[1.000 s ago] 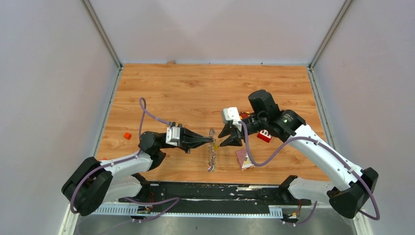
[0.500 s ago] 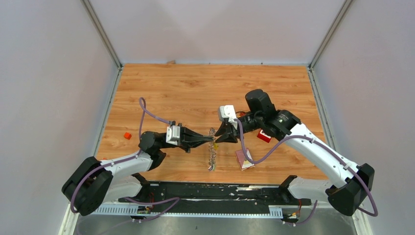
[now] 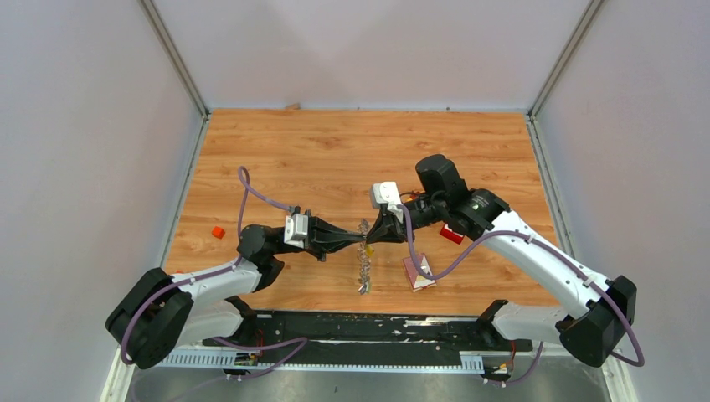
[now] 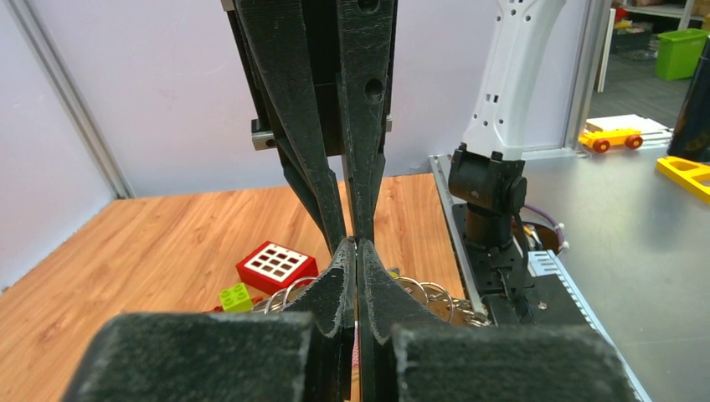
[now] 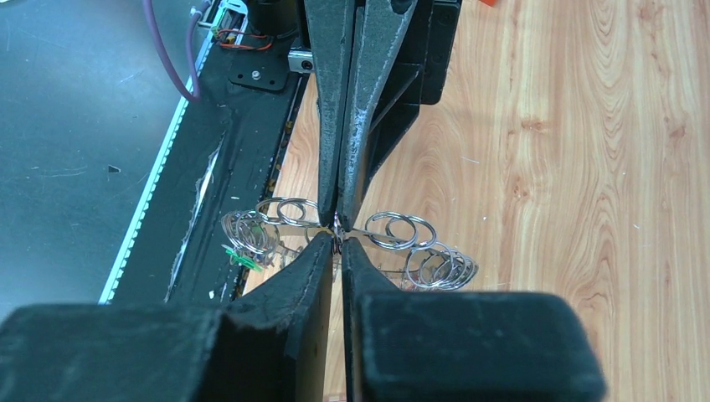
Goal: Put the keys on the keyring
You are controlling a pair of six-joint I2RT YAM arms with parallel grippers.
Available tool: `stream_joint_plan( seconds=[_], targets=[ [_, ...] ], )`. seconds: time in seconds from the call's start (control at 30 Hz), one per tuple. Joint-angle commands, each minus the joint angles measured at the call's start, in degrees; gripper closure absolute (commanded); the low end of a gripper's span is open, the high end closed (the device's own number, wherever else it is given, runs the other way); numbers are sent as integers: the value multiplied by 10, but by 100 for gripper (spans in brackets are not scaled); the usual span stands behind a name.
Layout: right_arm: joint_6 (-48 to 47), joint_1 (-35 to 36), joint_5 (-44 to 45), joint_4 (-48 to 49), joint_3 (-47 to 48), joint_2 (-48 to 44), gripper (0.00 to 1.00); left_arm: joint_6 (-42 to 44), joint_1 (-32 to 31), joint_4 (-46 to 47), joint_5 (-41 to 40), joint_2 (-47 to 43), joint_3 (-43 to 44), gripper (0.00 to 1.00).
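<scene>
The keyring (image 3: 362,266) hangs in the air as a strand of silver wire loops. My left gripper (image 3: 362,241) and right gripper (image 3: 371,239) meet tip to tip over its upper part. A small yellow tag (image 3: 368,249) hangs just below the tips. In the right wrist view my right gripper (image 5: 337,244) has its jaws pinched on the thin wire of the keyring (image 5: 400,228), and the left fingers (image 5: 328,167) come down from above onto the same spot. In the left wrist view my left gripper (image 4: 357,244) is shut, with loops of the keyring (image 4: 423,292) behind it. Separate keys are hard to make out.
A red block with white buttons (image 3: 452,234) lies right of the right wrist, also in the left wrist view as the red block (image 4: 276,265) beside a green brick (image 4: 237,297). A pink card (image 3: 419,272) lies near the front. A small orange piece (image 3: 218,232) sits far left.
My right gripper has moved slightly left at the keyring and its jaws have closed down onto the wire. The left gripper stayed shut in place.
</scene>
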Motion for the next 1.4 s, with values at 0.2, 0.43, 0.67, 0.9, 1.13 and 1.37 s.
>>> stream_joint_plan(
  seconds=[0.2, 0.43, 0.67, 0.9, 1.13, 1.37],
  targets=[
    [-22, 6, 34, -24, 32, -15, 100, 14, 3, 19, -18, -3, 7, 100],
    [-71, 67, 200, -204, 163, 40, 100, 92, 11, -102, 0, -22, 38, 78],
    [-84, 122, 331, -314, 256, 94, 100, 126, 13, -172, 1, -18, 56, 52],
    [-91, 148, 387, -359, 305, 133, 100, 129, 13, -169, 4, -11, 52, 54],
    [-97, 172, 438, -363, 318, 154, 100, 94, 12, -83, 14, 17, 33, 63],
    [-98, 184, 457, -361, 326, 165, 100, 68, 12, -40, 19, 35, 29, 64]
  ],
)
